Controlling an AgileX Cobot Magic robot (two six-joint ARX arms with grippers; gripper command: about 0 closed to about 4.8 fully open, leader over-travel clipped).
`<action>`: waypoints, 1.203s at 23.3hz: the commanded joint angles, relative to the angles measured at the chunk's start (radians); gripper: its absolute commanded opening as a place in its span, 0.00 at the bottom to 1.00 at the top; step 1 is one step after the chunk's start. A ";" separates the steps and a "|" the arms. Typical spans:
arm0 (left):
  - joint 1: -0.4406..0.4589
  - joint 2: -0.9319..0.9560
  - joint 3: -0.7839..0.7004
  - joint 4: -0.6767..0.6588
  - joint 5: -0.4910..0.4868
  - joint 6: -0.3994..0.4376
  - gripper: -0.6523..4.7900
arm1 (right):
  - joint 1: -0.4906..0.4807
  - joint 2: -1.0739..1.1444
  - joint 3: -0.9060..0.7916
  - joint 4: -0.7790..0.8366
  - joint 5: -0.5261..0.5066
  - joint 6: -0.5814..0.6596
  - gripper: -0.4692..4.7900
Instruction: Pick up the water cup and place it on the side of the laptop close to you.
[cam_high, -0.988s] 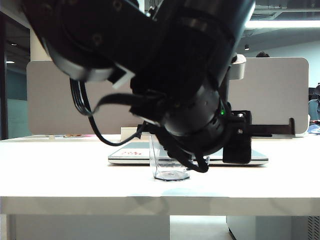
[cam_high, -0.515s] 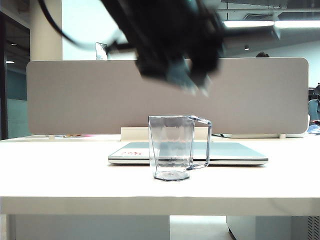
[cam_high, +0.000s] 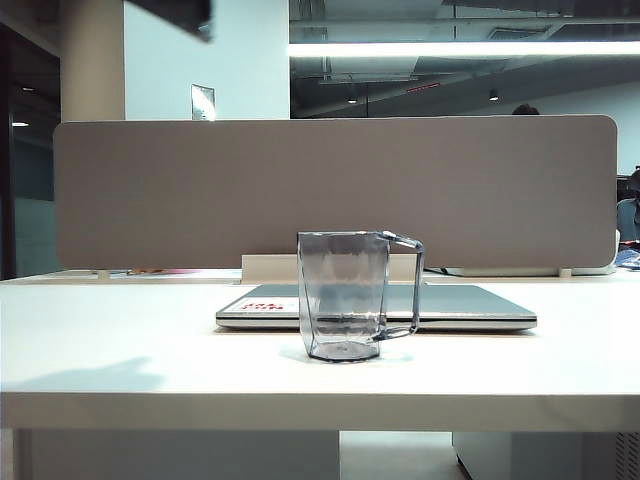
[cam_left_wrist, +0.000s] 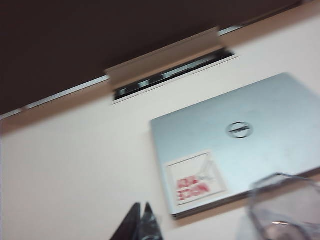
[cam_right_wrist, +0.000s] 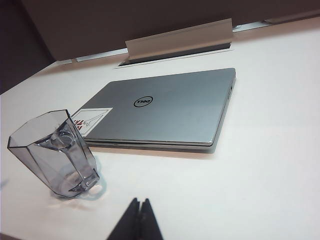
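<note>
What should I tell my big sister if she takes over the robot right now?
Left gripper: shut, empty, raised above the table, off to the left.
Right gripper: shut, empty, hanging over the near table edge.
Water cup: upright on the table, in front of the closed laptop, on the side nearest the exterior camera, handle to the right.
Done: cup appears placed.
Left: probably nothing; just check the spot.

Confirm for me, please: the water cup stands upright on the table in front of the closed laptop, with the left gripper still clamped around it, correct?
Not quite. The water cup does stand upright in front of the closed laptop, but nothing grips it. The left gripper is shut and empty, up off the cup, as the left wrist view shows. The exterior view shows the cup standing alone.
</note>
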 joint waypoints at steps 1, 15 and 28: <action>0.114 -0.035 0.004 -0.034 0.074 0.055 0.11 | -0.001 -0.001 -0.003 -0.006 -0.002 -0.003 0.09; 0.638 -0.152 -0.120 -0.037 0.411 0.088 0.11 | -0.001 -0.001 -0.003 -0.007 -0.002 -0.003 0.09; 0.650 -0.437 -0.484 0.195 0.423 -0.028 0.11 | 0.000 -0.001 -0.003 -0.007 -0.002 -0.003 0.09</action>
